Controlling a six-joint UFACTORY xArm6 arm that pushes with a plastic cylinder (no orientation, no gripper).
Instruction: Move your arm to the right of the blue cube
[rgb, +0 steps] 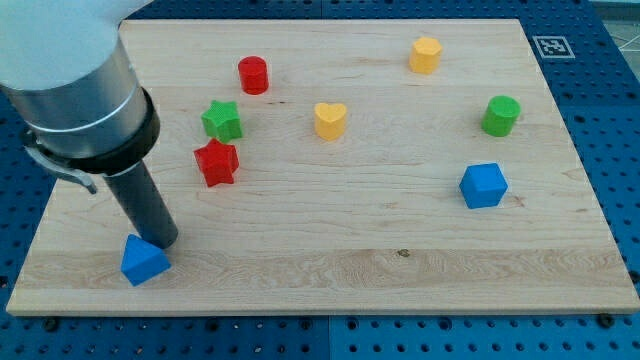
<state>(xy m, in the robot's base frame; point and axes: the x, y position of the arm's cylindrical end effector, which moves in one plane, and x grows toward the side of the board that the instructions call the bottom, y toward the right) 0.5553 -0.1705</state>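
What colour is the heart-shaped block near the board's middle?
Yellow; the heart shows clearly in the camera view, the only one.

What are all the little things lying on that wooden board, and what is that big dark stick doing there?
blue cube: one, blue, the view's right, below the green cylinder.
blue triangular block: one, blue, the view's bottom left.
red cylinder: one, red, top left of centre.
red star: one, red, left, just below the green star.
green star: one, green, left.
green cylinder: one, green, far right.
yellow heart: one, yellow, centre.
yellow hexagonal block: one, yellow, top right.
wooden board: one, pale wood, on a blue pegboard.
my tip: one, dark rod, just above the blue triangular block, far left of the blue cube.
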